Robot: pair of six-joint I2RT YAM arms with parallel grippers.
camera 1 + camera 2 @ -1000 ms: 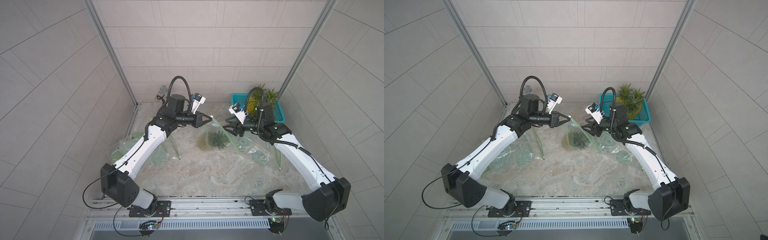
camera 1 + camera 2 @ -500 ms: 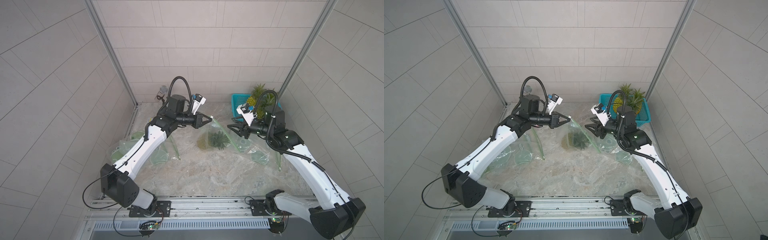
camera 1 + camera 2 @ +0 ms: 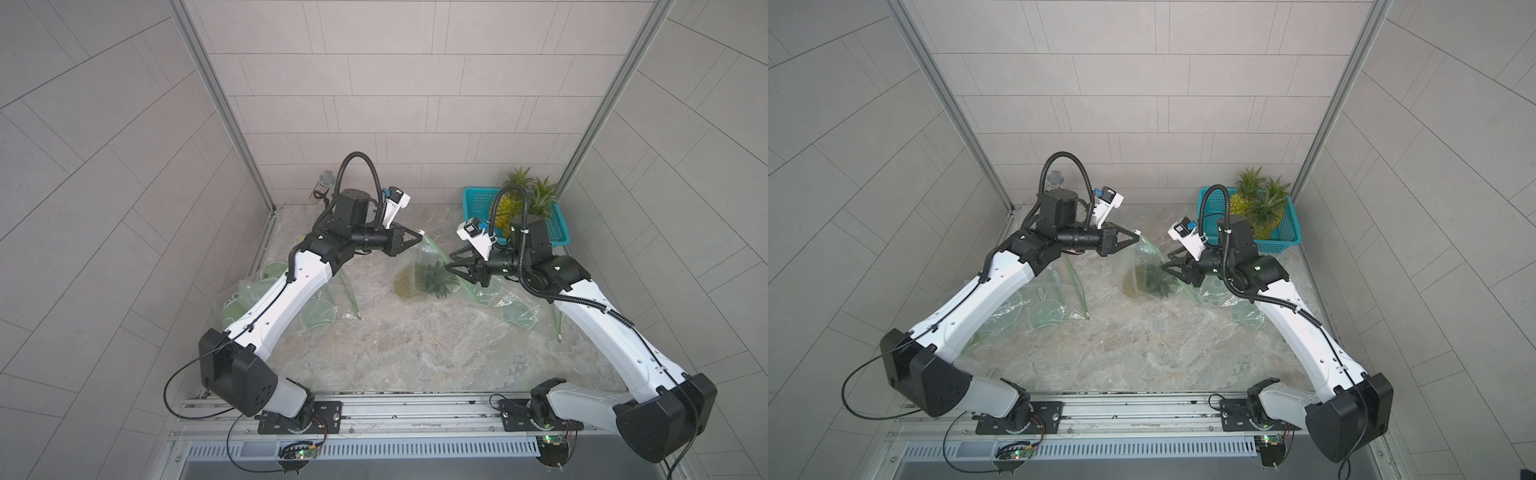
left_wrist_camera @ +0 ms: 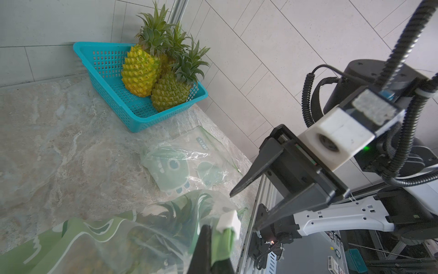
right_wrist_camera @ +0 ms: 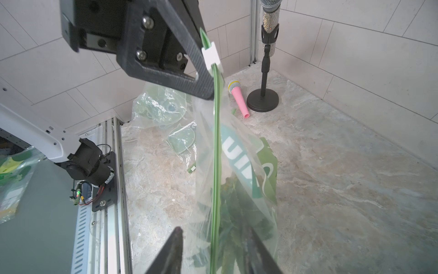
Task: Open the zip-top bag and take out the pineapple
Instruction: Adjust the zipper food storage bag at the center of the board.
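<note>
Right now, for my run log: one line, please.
left gripper shut on bag | right gripper open astride bag | pineapple inside bag

Pineapple (image 3: 434, 280) fruit, perhaps, behind bag (image 5: 239, 156) print

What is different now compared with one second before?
The right gripper moved toward the zip-top bag and its jaws narrowed. They now straddle the bag's zip edge but are not yet closed on it. The left gripper stayed shut on the bag's top corner, and the pineapple stayed inside.
</note>
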